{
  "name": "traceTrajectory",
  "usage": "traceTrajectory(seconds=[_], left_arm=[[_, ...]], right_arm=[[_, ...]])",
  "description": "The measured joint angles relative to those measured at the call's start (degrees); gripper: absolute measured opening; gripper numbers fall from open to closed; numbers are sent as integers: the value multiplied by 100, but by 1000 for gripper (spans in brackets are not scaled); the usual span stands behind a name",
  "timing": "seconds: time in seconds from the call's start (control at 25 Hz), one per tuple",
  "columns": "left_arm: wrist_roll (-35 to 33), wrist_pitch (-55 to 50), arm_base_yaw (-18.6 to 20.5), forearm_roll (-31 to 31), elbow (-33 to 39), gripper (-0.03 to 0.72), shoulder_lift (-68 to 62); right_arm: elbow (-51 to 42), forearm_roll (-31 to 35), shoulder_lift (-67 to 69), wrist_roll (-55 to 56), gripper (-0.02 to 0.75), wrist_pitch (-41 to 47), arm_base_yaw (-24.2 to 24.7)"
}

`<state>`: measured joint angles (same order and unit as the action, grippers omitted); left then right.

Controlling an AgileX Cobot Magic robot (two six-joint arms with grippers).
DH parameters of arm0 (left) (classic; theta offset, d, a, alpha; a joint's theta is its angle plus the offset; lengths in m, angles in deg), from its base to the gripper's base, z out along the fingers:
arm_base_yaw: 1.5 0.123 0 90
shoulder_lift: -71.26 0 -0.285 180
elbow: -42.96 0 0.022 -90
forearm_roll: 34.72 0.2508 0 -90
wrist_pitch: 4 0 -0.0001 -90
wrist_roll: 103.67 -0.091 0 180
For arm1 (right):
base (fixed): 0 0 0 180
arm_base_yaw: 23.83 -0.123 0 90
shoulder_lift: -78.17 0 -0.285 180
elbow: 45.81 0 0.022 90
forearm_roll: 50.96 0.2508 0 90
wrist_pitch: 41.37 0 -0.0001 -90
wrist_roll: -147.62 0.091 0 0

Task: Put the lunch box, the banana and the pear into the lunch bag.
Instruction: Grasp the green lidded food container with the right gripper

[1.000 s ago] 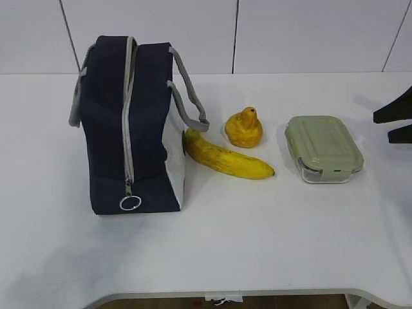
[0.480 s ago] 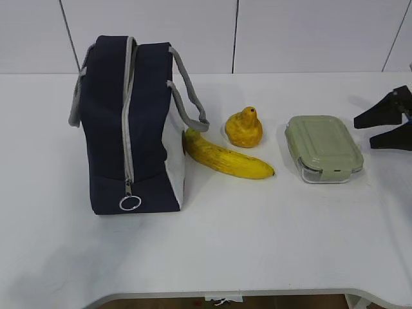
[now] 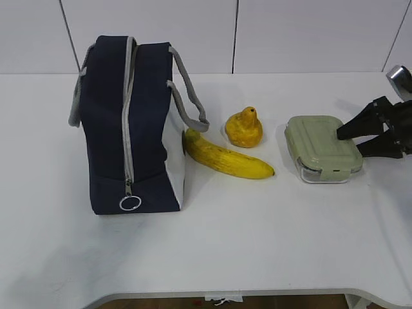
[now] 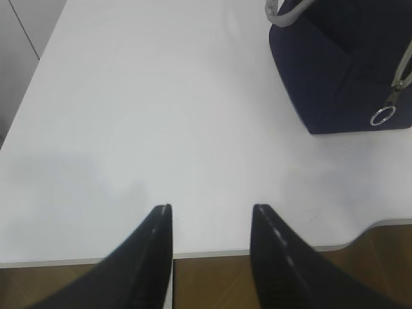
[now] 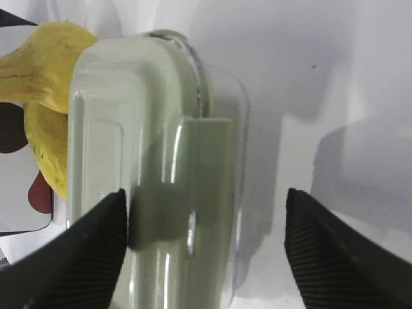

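Observation:
The navy lunch bag [image 3: 129, 122] stands at the left, zipper open, ring pull [image 3: 130, 203] at the front. The banana [image 3: 225, 158] lies beside it, with the pear [image 3: 243, 129] behind. The green-lidded lunch box [image 3: 324, 148] lies at the right. My right gripper [image 3: 349, 144] is open over the box's right edge. In the right wrist view the gripper [image 5: 206, 193] hangs over the lunch box [image 5: 161, 148], one finger above the lid, the other beyond its side. The pear [image 5: 51, 58] and banana [image 5: 45, 154] show behind. My left gripper [image 4: 211, 209] is open and empty above the table's front edge, left of the bag [image 4: 347, 64].
The white table [image 3: 257, 238] carries only these things. Its front edge [image 4: 212, 252] runs just under my left fingers. A white panelled wall [image 3: 290, 32] stands behind the table.
My right gripper has moved left from the right edge of view to over the lunch box's right edge. The bag, banana, pear and lunch box have not moved.

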<state>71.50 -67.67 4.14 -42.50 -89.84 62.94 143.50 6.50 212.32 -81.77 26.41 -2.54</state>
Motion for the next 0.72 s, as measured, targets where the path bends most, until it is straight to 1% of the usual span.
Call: traceTrajectory(seconds=[0.24, 0.72], left_arm=[[0, 0, 0, 0, 0, 307, 0], [0, 0, 0, 0, 0, 307, 0]], right_arm=[[0, -33, 0, -14, 582, 0, -162], [0, -77, 0, 31, 582, 0, -160]])
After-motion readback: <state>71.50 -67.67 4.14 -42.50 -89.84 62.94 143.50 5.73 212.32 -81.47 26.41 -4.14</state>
